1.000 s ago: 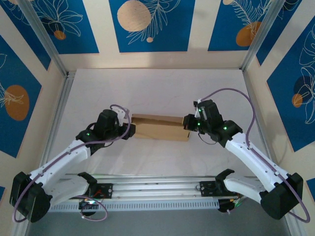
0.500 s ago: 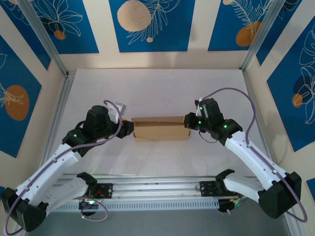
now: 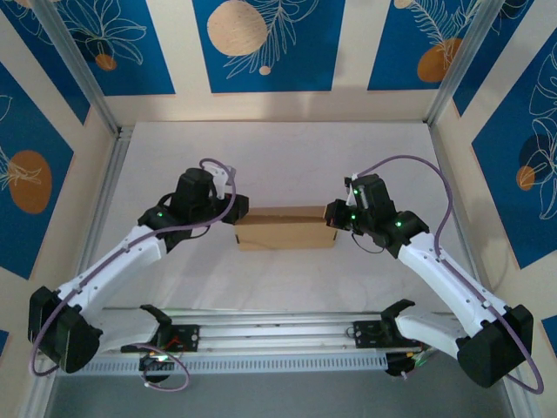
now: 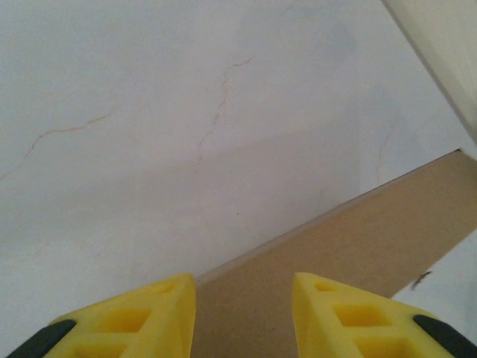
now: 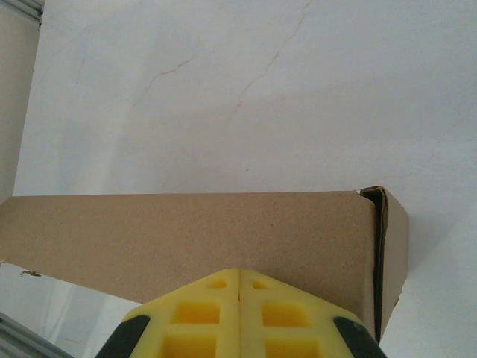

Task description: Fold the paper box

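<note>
Paper box (image 3: 285, 227) closed up on white surface (image 3: 287, 157) between 2 hands. Left hand (image 3: 235, 215) at left end, fingers partly apart over cardboard. Right hand (image 3: 333, 218) at right end, fingers pressed together, empty.

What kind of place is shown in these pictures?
Probably a robot test cell, not a home: a white tabletop fenced by aluminium frame posts, blue leaf-patterned wall panels, and two white robot arms bolted to a metal rail.

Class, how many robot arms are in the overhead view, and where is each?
2. The left arm is at the paper box's left end; the right arm at its right end.
</note>
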Motion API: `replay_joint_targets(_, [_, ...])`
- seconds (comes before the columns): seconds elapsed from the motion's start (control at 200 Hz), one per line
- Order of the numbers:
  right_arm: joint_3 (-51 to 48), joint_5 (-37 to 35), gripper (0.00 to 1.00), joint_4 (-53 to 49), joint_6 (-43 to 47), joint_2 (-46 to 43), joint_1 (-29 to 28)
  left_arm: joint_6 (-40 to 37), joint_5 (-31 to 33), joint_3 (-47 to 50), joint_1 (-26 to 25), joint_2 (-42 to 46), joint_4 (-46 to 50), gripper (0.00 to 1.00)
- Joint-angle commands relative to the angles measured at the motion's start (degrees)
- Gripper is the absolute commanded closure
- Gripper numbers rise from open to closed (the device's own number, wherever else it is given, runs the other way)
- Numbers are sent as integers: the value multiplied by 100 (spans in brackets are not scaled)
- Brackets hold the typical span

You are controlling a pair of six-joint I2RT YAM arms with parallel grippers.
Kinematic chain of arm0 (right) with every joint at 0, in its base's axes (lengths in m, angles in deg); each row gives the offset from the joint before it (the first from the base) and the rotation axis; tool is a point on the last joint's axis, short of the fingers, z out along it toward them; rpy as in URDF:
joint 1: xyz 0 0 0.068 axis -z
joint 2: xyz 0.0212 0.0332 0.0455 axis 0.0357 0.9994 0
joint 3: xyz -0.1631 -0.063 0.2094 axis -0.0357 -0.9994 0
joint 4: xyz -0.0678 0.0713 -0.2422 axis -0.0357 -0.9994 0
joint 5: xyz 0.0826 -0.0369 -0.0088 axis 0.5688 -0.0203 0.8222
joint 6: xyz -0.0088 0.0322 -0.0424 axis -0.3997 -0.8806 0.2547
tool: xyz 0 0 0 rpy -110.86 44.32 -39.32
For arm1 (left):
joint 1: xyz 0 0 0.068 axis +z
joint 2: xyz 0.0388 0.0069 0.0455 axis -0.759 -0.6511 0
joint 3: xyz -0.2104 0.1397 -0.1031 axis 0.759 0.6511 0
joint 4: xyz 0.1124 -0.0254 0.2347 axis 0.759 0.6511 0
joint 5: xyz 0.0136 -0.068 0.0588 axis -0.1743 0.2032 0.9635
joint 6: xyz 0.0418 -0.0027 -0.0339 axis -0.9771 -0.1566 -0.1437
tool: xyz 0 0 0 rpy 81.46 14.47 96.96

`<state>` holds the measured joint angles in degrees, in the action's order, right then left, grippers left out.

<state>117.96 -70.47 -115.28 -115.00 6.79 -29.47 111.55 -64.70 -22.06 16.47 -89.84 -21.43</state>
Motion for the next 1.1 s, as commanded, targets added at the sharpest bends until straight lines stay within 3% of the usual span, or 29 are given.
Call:
replay_joint_targets(0.0, [-204, -49, 100, -545, 13, 14, -20, 325, 10, 656, -24, 158, -436, 64])
replay_joint_targets(0.135, [-348, 1, 100, -484, -37, 61, -18, 681, 103, 1711, -58, 427, -871, 68])
replay_joint_targets(0.27, [-444, 44, 100, -470, -61, 97, -22, 780, 191, 2164, -75, 630, -996, 69])
replay_joint_targets(0.49, [48, 127, 100, -701, 112, 50, 24, 527, 333, 1998, -73, 500, -744, 68])
replay_joint_targets(0.72, [946, 681, 97, -817, 216, 297, 38, 313, 547, 1914, -89, 453, -601, 68])
replay_joint_targets(0.875, [1380, 907, 97, -558, 76, 741, -360, 281, 552, 1868, -117, 449, -561, 68])
replay_joint_targets(1.095, [1846, 699, 97, -249, -13, 1584, -952, 219, 619, 1780, -187, 425, -494, 68])
